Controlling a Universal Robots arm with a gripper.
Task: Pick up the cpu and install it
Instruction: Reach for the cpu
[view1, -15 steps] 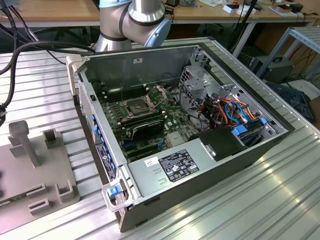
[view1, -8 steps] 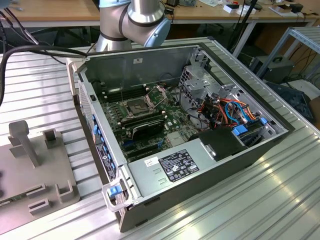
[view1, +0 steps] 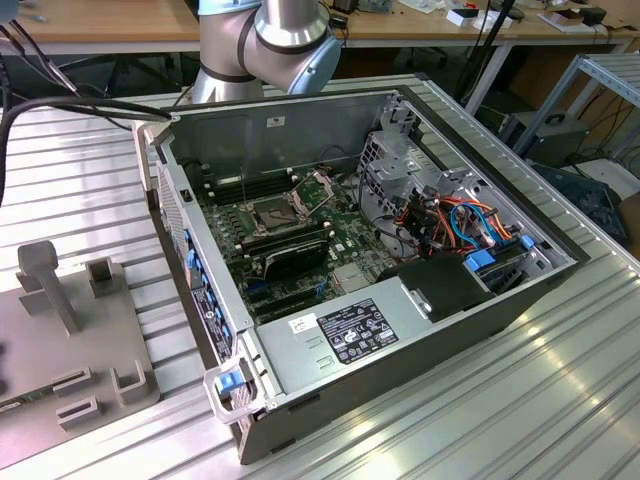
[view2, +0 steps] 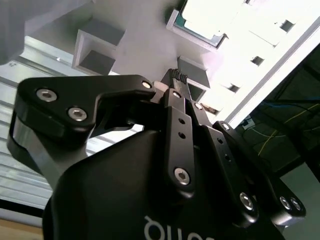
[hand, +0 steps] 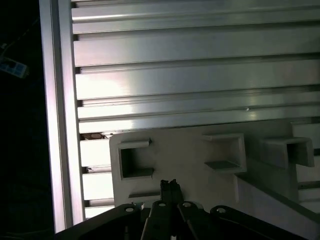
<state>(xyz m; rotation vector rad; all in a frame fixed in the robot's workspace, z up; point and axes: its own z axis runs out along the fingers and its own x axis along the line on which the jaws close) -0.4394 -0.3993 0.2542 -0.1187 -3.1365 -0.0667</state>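
The cpu (view2: 200, 22) lies on the grey tray (view2: 142, 32) beyond the gripper (view2: 178, 76), whose fingers are pressed together, empty; pickup and installation not yet done.

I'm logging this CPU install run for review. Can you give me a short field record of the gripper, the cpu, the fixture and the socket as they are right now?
gripper: shut, holding nothing, over the grey fixture plate in both wrist views
cpu: lying in a recess of the plate, apart from the gripper
plate location: on the ribbed table, at the exterior view's left of the case
socket: on the motherboard in the open case, dark, no chip seen seated
task state: cpu not yet picked up
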